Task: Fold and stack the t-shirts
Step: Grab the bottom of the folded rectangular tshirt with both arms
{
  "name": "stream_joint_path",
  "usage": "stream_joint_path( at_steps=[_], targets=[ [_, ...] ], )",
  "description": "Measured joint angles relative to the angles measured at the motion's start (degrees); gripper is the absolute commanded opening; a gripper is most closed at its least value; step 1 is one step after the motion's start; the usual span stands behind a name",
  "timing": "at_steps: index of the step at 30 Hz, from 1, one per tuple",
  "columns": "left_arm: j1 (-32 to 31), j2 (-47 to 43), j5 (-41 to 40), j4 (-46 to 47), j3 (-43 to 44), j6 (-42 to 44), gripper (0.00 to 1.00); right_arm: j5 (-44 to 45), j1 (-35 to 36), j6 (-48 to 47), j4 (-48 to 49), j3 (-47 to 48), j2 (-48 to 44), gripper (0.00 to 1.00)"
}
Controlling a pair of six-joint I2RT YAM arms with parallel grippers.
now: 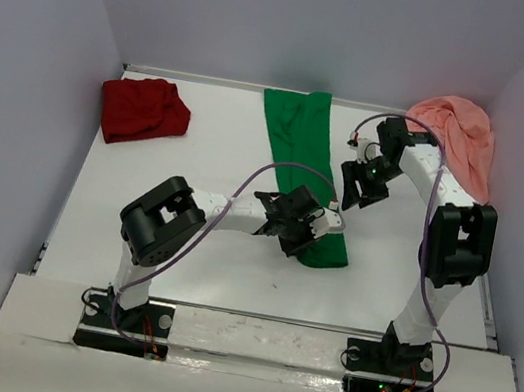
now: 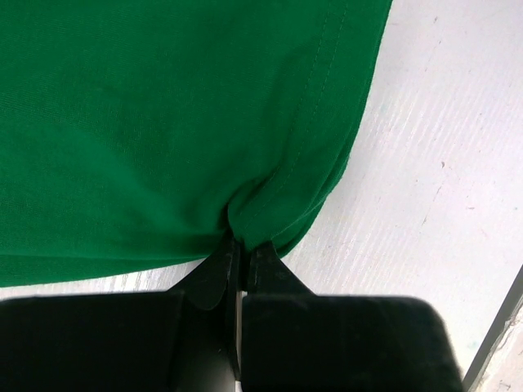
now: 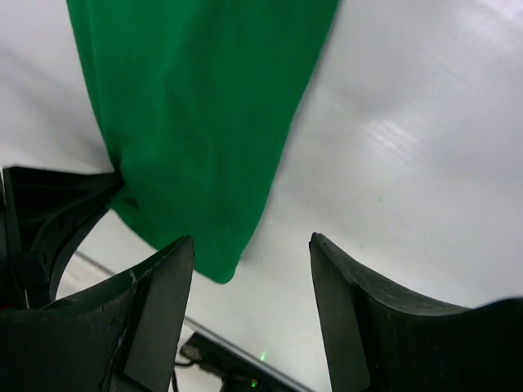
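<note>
1. Bright green cloth t-shirt (image 1: 296,146): folded into a long narrow strip, lying mid white tabletop (image 1: 200,145), running far to near. Probably laid so for an end-over-end fold.
2. Left tool (image 2: 239,255): jaws pinched tight on the strip's edge by a corner at its near end. The cloth puckers at the bite. Judged a grip for lifting that end.
3. Right tool (image 3: 249,241): jaws well apart, holding nothing, poised just right of the strip.
4. Dark red crumpled cloth t-shirt (image 1: 143,110): far left, unfolded heap.
5. Salmon-pink crumpled cloth t-shirt (image 1: 455,139): far right corner, unfolded heap.
</note>
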Motion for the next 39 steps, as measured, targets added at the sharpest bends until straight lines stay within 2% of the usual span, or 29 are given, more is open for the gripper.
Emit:
stream_joint_path(
  at_steps=[5,12,18,23,31,39],
  targets=[
    [0.0,0.0,0.1,0.0,0.0,0.0,0.00,-4.0,0.0,-3.2,-8.4,-1.5,2.3,0.65],
    [0.2,0.0,0.6,0.2,-0.1,-0.2,0.00,-7.1,0.0,-8.9,-12.2,-7.1,1.5,0.64],
    [0.5,-0.2,1.1,0.9,-0.6,-0.5,0.00,-7.8,0.0,-16.2,-10.8,-13.6,-5.0,0.66],
    [0.8,-0.2,1.3,1.1,-0.7,-0.8,0.00,-9.4,0.0,-18.2,-10.6,-16.2,-6.9,0.67],
    [0.9,-0.3,1.5,1.0,-0.8,-1.1,0.00,-8.7,-0.3,-15.6,-6.9,-21.9,-2.6,0.67],
    [1.1,-0.3,1.9,1.0,-0.8,-1.3,0.00,-8.0,-0.3,-10.6,1.8,-23.9,-7.7,0.67]
  ],
)
